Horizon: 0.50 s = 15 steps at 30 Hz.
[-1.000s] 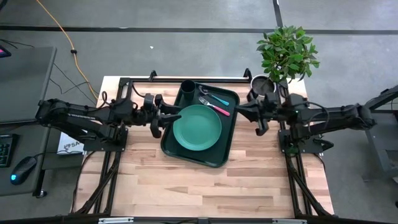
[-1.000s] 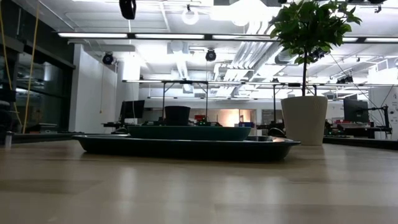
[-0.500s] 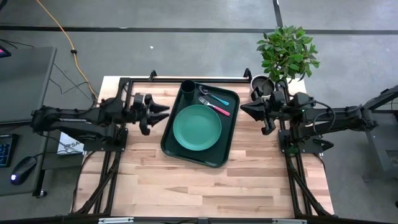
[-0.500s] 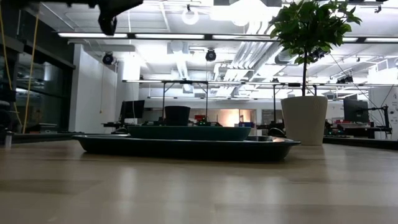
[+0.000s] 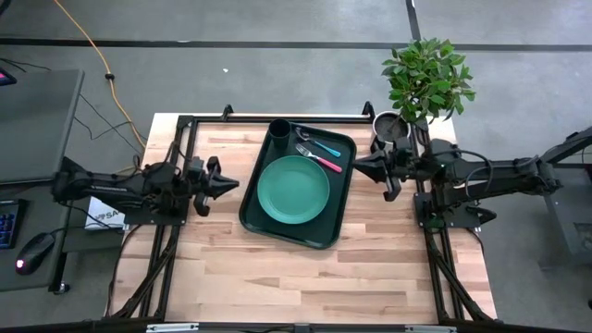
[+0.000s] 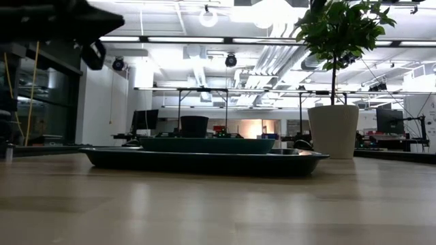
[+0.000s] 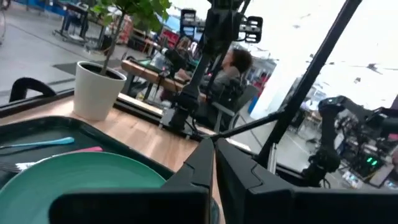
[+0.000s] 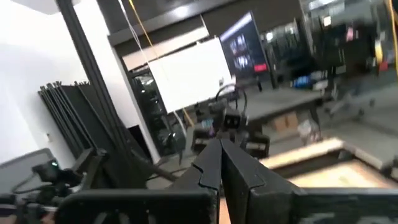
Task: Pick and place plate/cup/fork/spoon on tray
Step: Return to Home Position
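The dark green tray (image 5: 257, 211) lies on the wooden table. On it rest the teal plate (image 5: 293, 189), the dark cup (image 5: 279, 129) at its far left corner, the blue-handled spoon (image 5: 323, 147) and the pink-handled fork (image 5: 326, 163). In the low view the plate (image 6: 208, 144) and cup (image 6: 194, 126) stand on the tray (image 6: 204, 160). My left gripper (image 5: 230, 182) hangs shut and empty left of the tray, its fingers (image 7: 214, 163) together. My right gripper (image 5: 358, 166) hangs shut and empty right of the tray.
A white pot with a green plant (image 5: 424, 81) stands at the table's far right corner, close behind my right arm. A black frame (image 5: 277, 117) runs along the table's far edge. Bare wood lies between the tray and the table's near edge.
My left gripper has drawn back from the tray's left rim toward the table's left edge and has shut, holding nothing. My right gripper has shifted slightly and stays shut. Plate, cup, fork and spoon have stayed in place on the tray.
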Tool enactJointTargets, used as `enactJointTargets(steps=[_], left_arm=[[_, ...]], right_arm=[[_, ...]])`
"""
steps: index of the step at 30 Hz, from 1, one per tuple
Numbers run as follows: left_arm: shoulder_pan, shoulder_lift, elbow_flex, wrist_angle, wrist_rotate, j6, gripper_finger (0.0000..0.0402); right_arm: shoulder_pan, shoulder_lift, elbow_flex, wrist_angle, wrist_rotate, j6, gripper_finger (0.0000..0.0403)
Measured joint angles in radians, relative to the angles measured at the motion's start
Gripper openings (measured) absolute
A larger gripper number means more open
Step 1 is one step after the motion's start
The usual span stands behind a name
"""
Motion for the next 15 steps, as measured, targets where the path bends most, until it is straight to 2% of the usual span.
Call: enactJointTargets(steps=[4,9,15], left_arm=[[-0.009,-0.093,-0.069,0.002,0.017,-0.06,0.0001],[-0.072,-0.176,-0.146,0.008,0.014,-0.078,0.0],[-0.135,-0.236,-0.147,-0.069,0.001,-0.027,0.0]], right_arm=[[0.0,0.0,0.0,-0.044,0.0,0.081,0.0],[0.003,0.0,0.0,-0.041,0.005,0.097,0.0],[0.003,0.0,0.0,-0.051,0.023,0.124,0.0]])
